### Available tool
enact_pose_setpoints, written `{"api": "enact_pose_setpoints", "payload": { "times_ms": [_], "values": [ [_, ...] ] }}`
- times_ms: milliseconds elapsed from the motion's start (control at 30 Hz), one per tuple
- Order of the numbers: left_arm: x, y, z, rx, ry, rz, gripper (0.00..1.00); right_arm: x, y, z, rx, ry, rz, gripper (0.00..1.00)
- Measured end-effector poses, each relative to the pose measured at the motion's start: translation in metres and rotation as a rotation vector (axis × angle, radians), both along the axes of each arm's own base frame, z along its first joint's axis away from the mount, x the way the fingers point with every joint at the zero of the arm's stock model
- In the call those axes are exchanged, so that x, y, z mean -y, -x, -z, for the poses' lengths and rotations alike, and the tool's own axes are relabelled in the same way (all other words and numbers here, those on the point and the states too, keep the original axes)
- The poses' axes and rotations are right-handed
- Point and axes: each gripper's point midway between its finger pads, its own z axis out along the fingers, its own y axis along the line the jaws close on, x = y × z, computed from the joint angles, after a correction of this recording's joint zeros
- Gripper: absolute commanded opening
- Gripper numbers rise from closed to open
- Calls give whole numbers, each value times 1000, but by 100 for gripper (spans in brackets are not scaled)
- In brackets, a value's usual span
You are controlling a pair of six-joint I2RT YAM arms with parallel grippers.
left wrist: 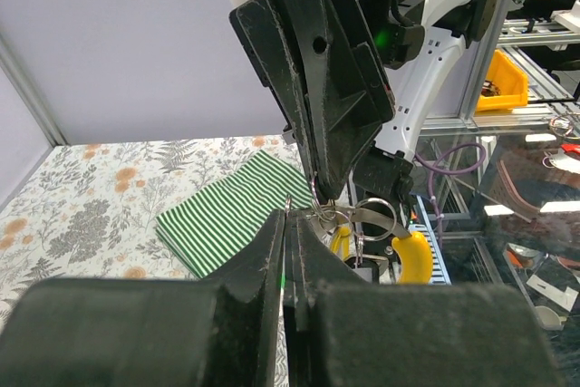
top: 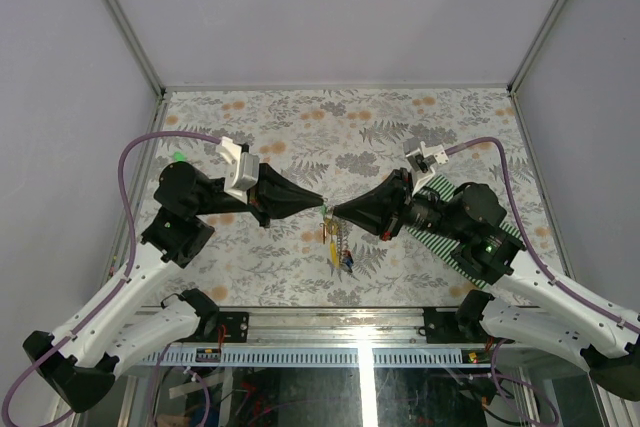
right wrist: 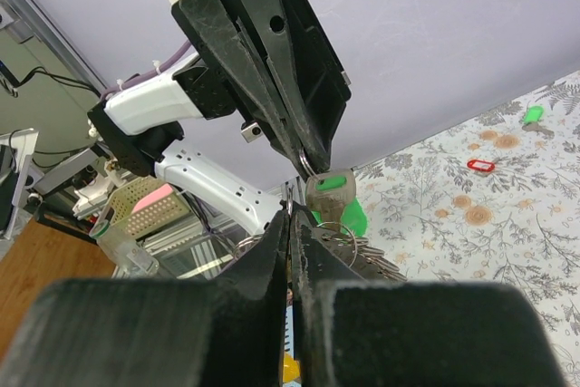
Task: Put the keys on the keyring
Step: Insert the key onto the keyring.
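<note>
My left gripper (top: 318, 203) and right gripper (top: 338, 211) meet tip to tip above the middle of the table, both shut on the silvery keyring (top: 330, 215). A bunch of keys (top: 341, 244) with yellow, blue and red heads hangs below them. In the left wrist view my shut left gripper (left wrist: 291, 217) pinches thin wire; the ring loops (left wrist: 373, 215) and a yellow key head (left wrist: 415, 256) hang just beyond, under the right gripper's fingers (left wrist: 317, 124). In the right wrist view my shut right gripper (right wrist: 291, 215) sits under the left gripper's fingers (right wrist: 272, 70), where a green-headed key (right wrist: 331, 189) dangles from a loop.
A green-and-white striped mat (top: 437, 225) lies under the right arm; it also shows in the left wrist view (left wrist: 237, 215). A small red tag (right wrist: 481, 165) and a small green piece (right wrist: 533, 114) lie on the floral tabletop (top: 340, 137) at the far left.
</note>
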Motion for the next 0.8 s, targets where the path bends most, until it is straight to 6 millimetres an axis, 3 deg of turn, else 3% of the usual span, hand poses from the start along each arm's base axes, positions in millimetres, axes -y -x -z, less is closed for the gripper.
{"api": "enact_pose_setpoints", "payload": {
  "times_ms": [800],
  "values": [
    [2, 5, 4, -4, -13, 37, 0, -2, -6, -2, -32, -15, 23, 0]
  ]
}}
